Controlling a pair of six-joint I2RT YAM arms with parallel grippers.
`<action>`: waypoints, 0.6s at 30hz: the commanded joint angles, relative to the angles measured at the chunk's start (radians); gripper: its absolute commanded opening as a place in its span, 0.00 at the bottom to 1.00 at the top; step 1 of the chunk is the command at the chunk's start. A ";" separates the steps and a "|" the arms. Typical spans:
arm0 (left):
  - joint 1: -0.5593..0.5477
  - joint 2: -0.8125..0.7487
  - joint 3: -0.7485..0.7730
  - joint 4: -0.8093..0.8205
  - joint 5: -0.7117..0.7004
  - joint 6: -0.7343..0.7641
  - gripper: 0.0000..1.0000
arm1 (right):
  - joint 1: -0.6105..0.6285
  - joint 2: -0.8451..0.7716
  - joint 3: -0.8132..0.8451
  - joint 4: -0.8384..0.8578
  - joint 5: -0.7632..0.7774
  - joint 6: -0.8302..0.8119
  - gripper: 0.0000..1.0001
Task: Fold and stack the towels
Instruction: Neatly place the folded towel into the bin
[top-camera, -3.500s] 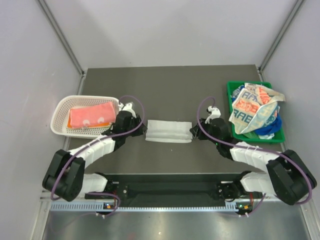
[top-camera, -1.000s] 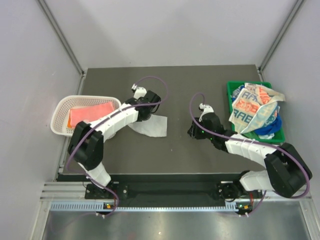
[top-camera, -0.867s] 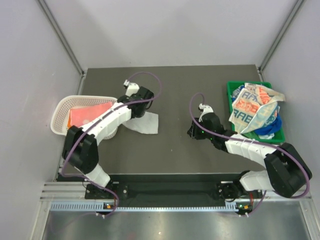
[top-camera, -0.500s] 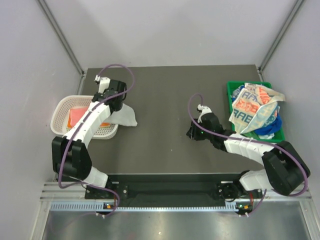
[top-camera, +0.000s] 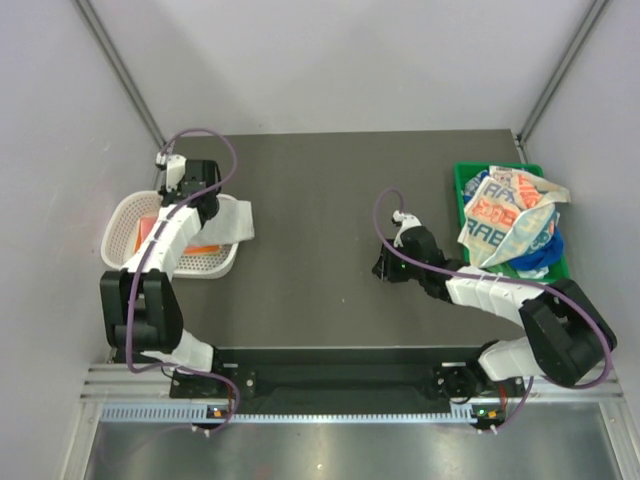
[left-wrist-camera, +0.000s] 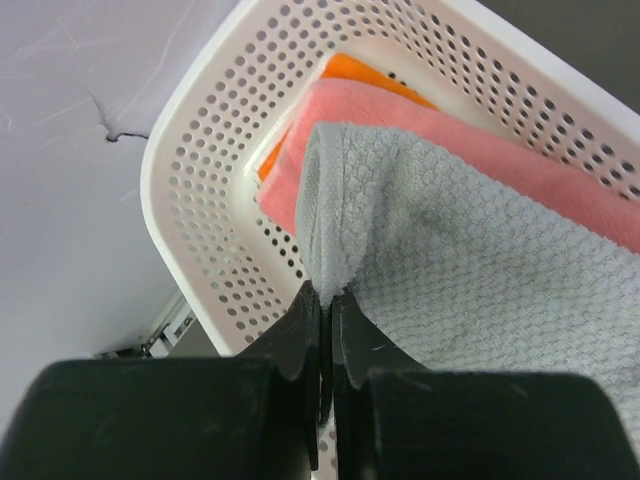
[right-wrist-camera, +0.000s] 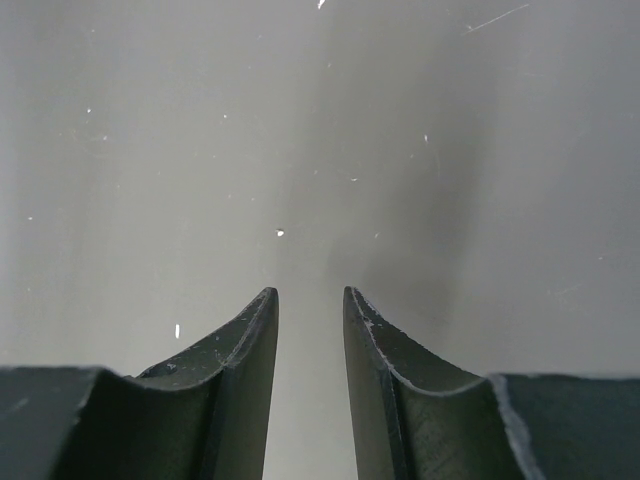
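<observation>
Left wrist view: our left claw (left-wrist-camera: 322, 300) pinches the white towel (left-wrist-camera: 480, 270) by its edge over the basket (left-wrist-camera: 190, 200) — it drapes across the pink towel (left-wrist-camera: 560, 190), trailing right past the rim. Our right claw (right-wrist-camera: 310, 300), parted and empty, hovers well apart.

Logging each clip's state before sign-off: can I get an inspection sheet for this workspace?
Surface: dark table, faint specks.
Job's things: white towel reaches from the basket past its rim, over the pink towel, with the orange towel beneath; lettered towel and blue towel heaped in the green bin.
Clutter: nothing seen.
Grippers: left gripper shut on the white towel's edge; right gripper open, empty, over the table.
Cables: purple cables loop over both arms.
Surroundings: grey walls; metal rail at the near edge.
</observation>
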 joint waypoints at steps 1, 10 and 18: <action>0.039 0.021 -0.018 0.155 -0.053 0.060 0.00 | -0.003 0.002 0.036 0.065 -0.010 -0.022 0.33; 0.195 0.167 0.001 0.215 -0.015 0.032 0.00 | -0.001 0.008 0.027 0.074 -0.013 -0.029 0.33; 0.235 0.253 0.080 0.107 0.047 -0.080 0.57 | -0.001 0.004 0.021 0.082 -0.015 -0.034 0.33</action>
